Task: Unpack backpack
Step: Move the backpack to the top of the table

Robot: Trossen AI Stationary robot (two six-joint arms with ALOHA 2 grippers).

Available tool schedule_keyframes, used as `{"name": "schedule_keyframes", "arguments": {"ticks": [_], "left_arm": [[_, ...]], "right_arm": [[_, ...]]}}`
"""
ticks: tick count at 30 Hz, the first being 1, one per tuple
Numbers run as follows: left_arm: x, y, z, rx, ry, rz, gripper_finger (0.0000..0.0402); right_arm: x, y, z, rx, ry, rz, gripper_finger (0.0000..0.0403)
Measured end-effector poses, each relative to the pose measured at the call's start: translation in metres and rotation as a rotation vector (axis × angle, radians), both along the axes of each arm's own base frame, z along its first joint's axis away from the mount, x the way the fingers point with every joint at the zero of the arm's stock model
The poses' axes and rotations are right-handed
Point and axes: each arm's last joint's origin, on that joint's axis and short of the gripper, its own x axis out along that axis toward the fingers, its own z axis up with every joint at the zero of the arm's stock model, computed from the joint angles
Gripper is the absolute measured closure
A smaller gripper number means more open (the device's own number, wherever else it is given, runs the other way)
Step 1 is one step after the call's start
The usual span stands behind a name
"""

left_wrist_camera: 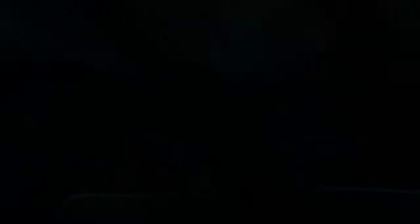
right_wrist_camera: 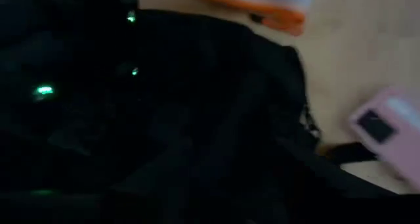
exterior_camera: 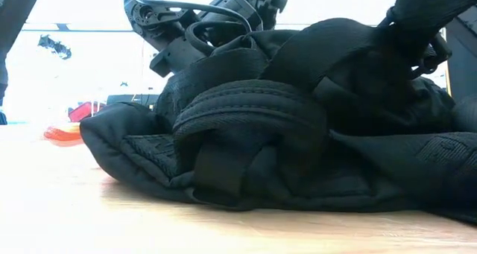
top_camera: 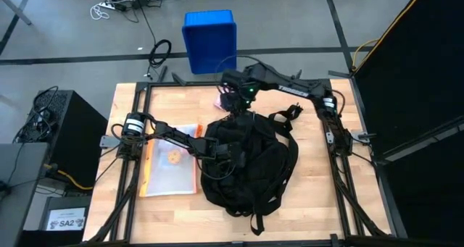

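The black backpack (top_camera: 250, 164) lies flat on the wooden table, its straps spread around it; it fills the low view (exterior_camera: 298, 135) and most of the right wrist view (right_wrist_camera: 197, 119). My left gripper (top_camera: 217, 153) reaches in from the table's left and is buried in the bag's left side, so its own view is fully dark. My right gripper (top_camera: 235, 108) hangs over the backpack's far edge, pointing steeply down. A small pink object (top_camera: 220, 102) lies on the table just beside that edge and also shows in the right wrist view (right_wrist_camera: 387, 129). My left gripper is sunk slantwise into the black fabric at the backpack's left side (top_camera: 212, 147). The bag's folds hide the fingertips, so I cannot tell which part they meet or whether any fabric is between them. The backpack rests on the table.
A clear pouch with an orange edge (top_camera: 172, 167) lies on the table left of the backpack, under my left arm. A blue crate (top_camera: 210, 40) stands on the floor beyond the far edge. Bare wood shows at the table's near edge and right side.
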Motion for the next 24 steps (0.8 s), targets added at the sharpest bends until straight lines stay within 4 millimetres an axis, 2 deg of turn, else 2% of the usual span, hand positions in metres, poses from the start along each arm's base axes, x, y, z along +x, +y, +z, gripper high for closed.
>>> {"name": "schedule_keyframes", "arguments": {"ticks": [6,8,11,14,16,20,24], "left_arm": [[-0.001,0.0,0.0,0.002,0.007,-0.001,0.0402],[-0.001,0.0,0.0,0.002,0.007,-0.001,0.0402],[-0.001,-0.002,0.0,0.004,0.007,-0.003,0.0402],[-0.001,-0.004,0.0,0.007,0.006,-0.006,0.0402],[-0.002,-0.006,0.0,0.007,0.008,-0.011,0.0402],[-0.002,-0.012,0.0,0.025,0.005,-0.006,0.0402],[-0.002,-0.014,0.0,0.037,-0.002,0.0,0.0402]], "right_arm": [[-0.035,0.014,0.054,-0.032,-0.153,-0.034,0.0235],[-0.045,0.02,0.063,-0.03,-0.197,-0.039,0.0237],[-0.056,0.028,0.06,-0.028,-0.235,-0.044,0.0241],[-0.068,0.036,0.04,-0.023,-0.276,-0.052,0.0243],[-0.079,0.039,0.016,-0.022,-0.31,-0.07,0.0245],[-0.111,0.043,-0.042,-0.007,-0.403,-0.169,0.0249],[-0.141,0.046,-0.101,0.083,-0.626,-0.325,0.0254]]}}
